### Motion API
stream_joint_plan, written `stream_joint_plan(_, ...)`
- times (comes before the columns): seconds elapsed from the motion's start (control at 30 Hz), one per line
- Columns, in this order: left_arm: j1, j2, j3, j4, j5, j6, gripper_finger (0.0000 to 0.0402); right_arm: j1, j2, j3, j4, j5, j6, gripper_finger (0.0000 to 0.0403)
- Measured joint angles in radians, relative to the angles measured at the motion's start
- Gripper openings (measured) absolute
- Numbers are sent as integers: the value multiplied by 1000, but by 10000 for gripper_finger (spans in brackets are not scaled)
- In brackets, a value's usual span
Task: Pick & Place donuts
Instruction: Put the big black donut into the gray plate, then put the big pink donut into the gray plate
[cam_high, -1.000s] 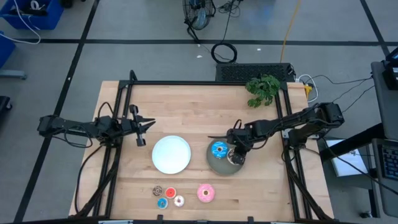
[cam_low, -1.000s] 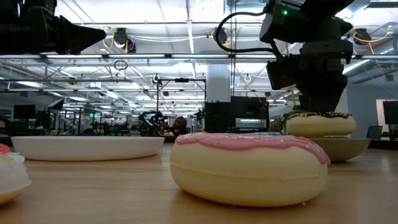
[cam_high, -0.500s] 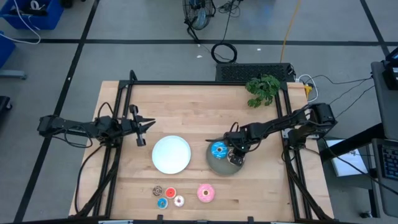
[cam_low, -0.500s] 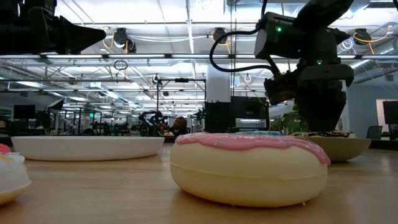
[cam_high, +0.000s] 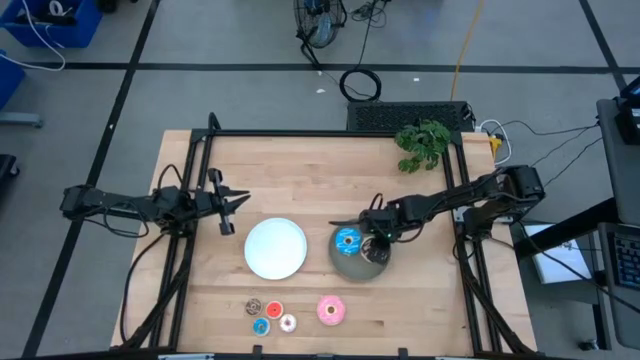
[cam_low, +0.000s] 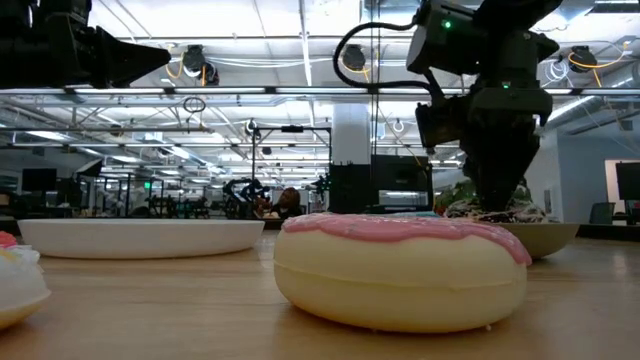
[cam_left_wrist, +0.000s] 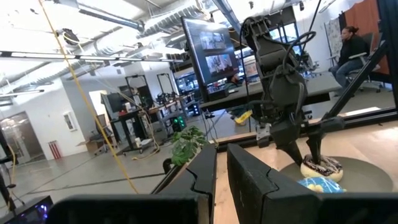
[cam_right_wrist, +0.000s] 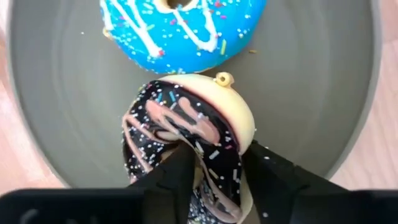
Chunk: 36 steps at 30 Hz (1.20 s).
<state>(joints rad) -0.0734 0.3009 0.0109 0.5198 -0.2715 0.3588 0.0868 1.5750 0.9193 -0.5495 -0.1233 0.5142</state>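
A dark brown sprinkled donut (cam_right_wrist: 186, 124) lies in the grey plate (cam_high: 345, 268) beside a blue donut (cam_right_wrist: 183, 31). My right gripper (cam_right_wrist: 217, 165) stands over it, pointing down, open. My left gripper (cam_high: 228, 213) hovers slightly open left of the white plate (cam_high: 275, 248), holding nothing. A pink donut (cam_high: 331, 310) and several tiny donuts (cam_high: 270, 316) lie on the table near its front edge. My right gripper comes from above with one finger (cam_right_wrist: 177, 174) over the dark brown donut's icing by its hole and the other (cam_right_wrist: 267, 171) outside its cream rim (cam_right_wrist: 245, 134). I cannot tell whether either still touches it. The donut rests on the plate.
A green plant (cam_high: 423, 145) sits at the table's far right. Dark frame rails (cam_high: 190, 250) run along both sides of the table. In the low view the pink donut (cam_low: 400, 270) fills the foreground. A person sits in the room behind.
My right gripper has gone down with the dark brown donut, which hung clear above the grey plate a second ago. The donut now lies in the plate next to the blue donut.
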Motion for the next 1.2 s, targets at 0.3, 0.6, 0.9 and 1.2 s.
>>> stream_joint_plan(0.3, 0, 0, 0, 0, 0, -1, 47, -2, -7, 2, -12, -8, 0, 197)
stream_joint_plan(0.6, 0, 0, 0, 1, 0, 0, 47, -11, -24, 76, -148, -4, -44, 226)
stream_joint_plan(0.9, 0, 0, 0, 0, 0, 1, 47, -21, -116, 182, -228, -3, -134, 215)
stream_joint_plan(1.2, 1, 0, 0, -22, -7, -18, 47, 33, -408, 111, 59, -8, -270, 116)
